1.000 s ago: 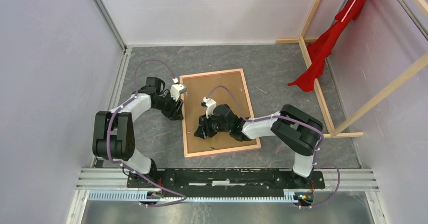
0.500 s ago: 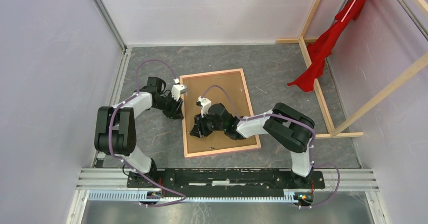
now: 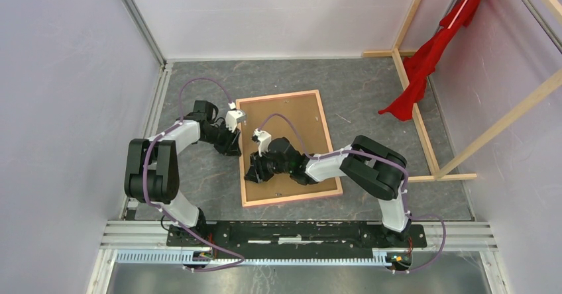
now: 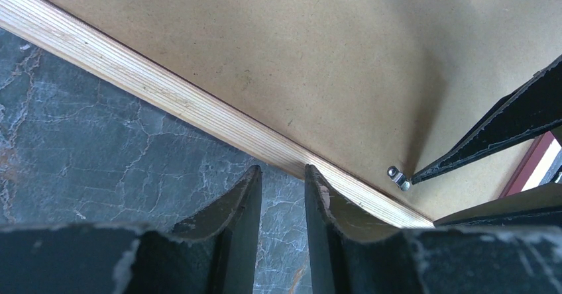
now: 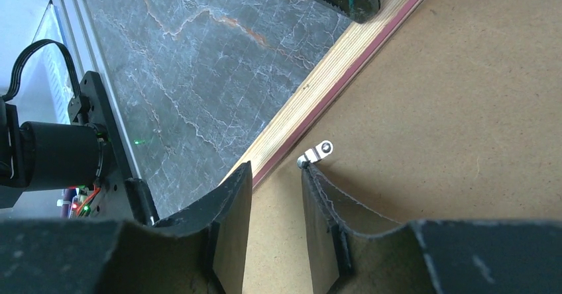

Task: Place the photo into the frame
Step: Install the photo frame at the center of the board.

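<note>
Left wrist: fingers [image 4: 240, 224] slightly parted, empty.

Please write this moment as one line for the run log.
photo: brown back up, inside frame | left tool: slightly open, at frame's left rail | right tool: slightly open, fingertip at metal clip

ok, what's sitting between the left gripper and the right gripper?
A stretch of the frame's pale wooden rail and the photo's brown backing, with a small metal clip by the right gripper. The left wrist view shows it best.
</note>
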Robot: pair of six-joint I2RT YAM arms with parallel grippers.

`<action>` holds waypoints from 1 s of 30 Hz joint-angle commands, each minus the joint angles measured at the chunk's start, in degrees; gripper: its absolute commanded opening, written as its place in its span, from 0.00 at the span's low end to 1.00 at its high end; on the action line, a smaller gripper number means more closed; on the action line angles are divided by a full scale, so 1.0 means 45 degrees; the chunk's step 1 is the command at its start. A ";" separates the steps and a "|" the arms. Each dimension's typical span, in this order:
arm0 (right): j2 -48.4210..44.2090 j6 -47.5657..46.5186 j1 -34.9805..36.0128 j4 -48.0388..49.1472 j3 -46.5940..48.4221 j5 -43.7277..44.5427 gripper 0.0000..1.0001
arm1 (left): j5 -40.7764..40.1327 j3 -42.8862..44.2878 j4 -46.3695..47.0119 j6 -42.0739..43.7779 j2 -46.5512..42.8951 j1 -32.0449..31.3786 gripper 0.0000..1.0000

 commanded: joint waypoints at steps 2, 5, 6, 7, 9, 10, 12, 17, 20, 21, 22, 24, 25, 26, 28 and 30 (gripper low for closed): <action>0.0280 0.0196 0.0078 0.0047 0.0273 -0.0044 0.39 | -0.0350 0.0151 0.0347 0.0625 0.0200 -0.0052 0.36; 0.0328 0.0171 0.0075 0.0031 0.0365 0.0121 0.38 | -0.0393 0.0117 0.0343 0.0644 0.0202 -0.0051 0.36; 0.0353 0.0139 0.0065 0.0009 0.0384 0.0194 0.38 | -0.0402 0.0103 0.0330 0.0659 0.0191 -0.0056 0.36; 0.0389 0.0140 0.0055 -0.0009 0.0426 0.0236 0.38 | -0.0386 0.0093 0.0344 0.0666 0.0182 -0.0052 0.36; 0.0488 0.0145 0.0003 -0.0030 0.0514 0.0273 0.38 | -0.0406 0.0109 0.0346 0.0669 0.0200 -0.0061 0.36; 0.0539 0.0159 -0.0030 -0.0030 0.0550 0.0254 0.38 | -0.0382 0.0116 0.0331 0.0665 0.0200 -0.0052 0.36; 0.0608 0.0206 -0.0079 0.0059 0.0585 0.0250 0.37 | -0.0364 0.0129 0.0331 0.0646 0.0185 -0.0051 0.36; 0.0791 0.0275 -0.0189 0.0125 0.0646 0.0289 0.36 | -0.0329 0.0238 0.0200 0.0644 0.0200 -0.0061 0.36; 0.0828 0.0271 -0.0330 0.0182 0.0625 0.0288 0.36 | -0.0336 0.0282 0.0189 0.0647 0.0171 -0.0056 0.36; 0.0829 0.0274 -0.0369 0.0203 0.0606 0.0308 0.36 | -0.0329 0.0287 0.0177 0.0645 0.0152 -0.0051 0.36; 0.0846 0.0277 -0.0420 0.0219 0.0603 0.0308 0.35 | -0.0311 0.0287 0.0173 0.0645 0.0143 -0.0051 0.36; 0.0861 0.0309 -0.0475 0.0276 0.0602 0.0310 0.35 | -0.0287 0.0283 0.0168 0.0644 0.0141 -0.0051 0.36; 0.0882 0.0321 -0.0495 0.0318 0.0604 0.0312 0.35 | -0.0286 0.0262 0.0165 0.0644 0.0168 -0.0061 0.36; 0.0920 0.0330 -0.0501 0.0345 0.0633 0.0308 0.35 | -0.0289 0.0238 0.0167 0.0647 0.0164 -0.0062 0.36; 0.1030 0.0346 -0.0496 0.0360 0.0730 0.0269 0.35 | -0.0318 0.0205 0.0163 0.0674 0.0193 -0.0054 0.36; 0.1115 0.0467 -0.0524 0.0418 0.0775 0.0230 0.34 | -0.0325 0.0121 0.0162 0.0762 0.0128 -0.0051 0.36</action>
